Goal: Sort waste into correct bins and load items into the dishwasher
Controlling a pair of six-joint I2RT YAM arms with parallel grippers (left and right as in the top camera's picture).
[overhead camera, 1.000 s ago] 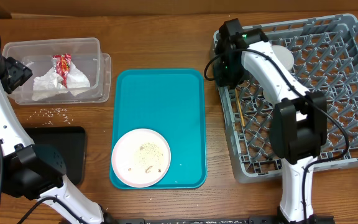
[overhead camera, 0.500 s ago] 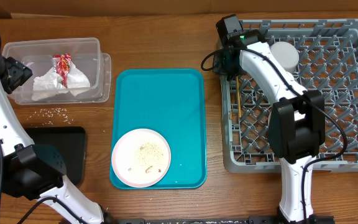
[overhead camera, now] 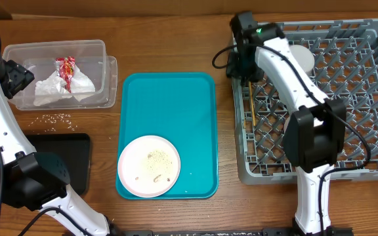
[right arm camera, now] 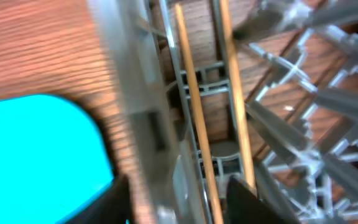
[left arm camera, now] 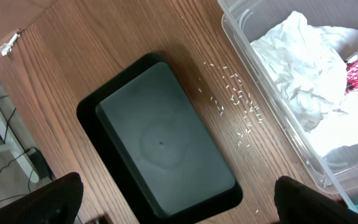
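Observation:
The clear tub [overhead camera: 104,72] at the back left holds the crumpled napkin [overhead camera: 54,88] and the red-and-white wrapper [overhead camera: 66,67]. Rice grains [overhead camera: 56,118] lie on the wood between it and the black tray [overhead camera: 64,160]. The white plate [overhead camera: 149,166] with crumbs sits on the teal tray. The chopsticks [overhead camera: 247,108] lie in the grey dish rack [overhead camera: 373,151] beside its left wall, and a white dish [overhead camera: 300,58] stands at its back. My right gripper [overhead camera: 241,64] is open astride that wall [right arm camera: 142,124], over the chopsticks [right arm camera: 194,112]. My left gripper [left arm camera: 179,208] is open above the black tray [left arm camera: 160,143].
The teal serving tray [overhead camera: 169,98] fills the middle of the table between the tub and the rack. In the left wrist view the tub [left arm camera: 272,112] with the napkin [left arm camera: 303,81] lies to the right, and rice grains [left arm camera: 235,99] lie beside it.
The dish rack has swung from a skewed position to square with the table, its near end moving left. My right gripper stayed at its back left corner. The left arm has not moved.

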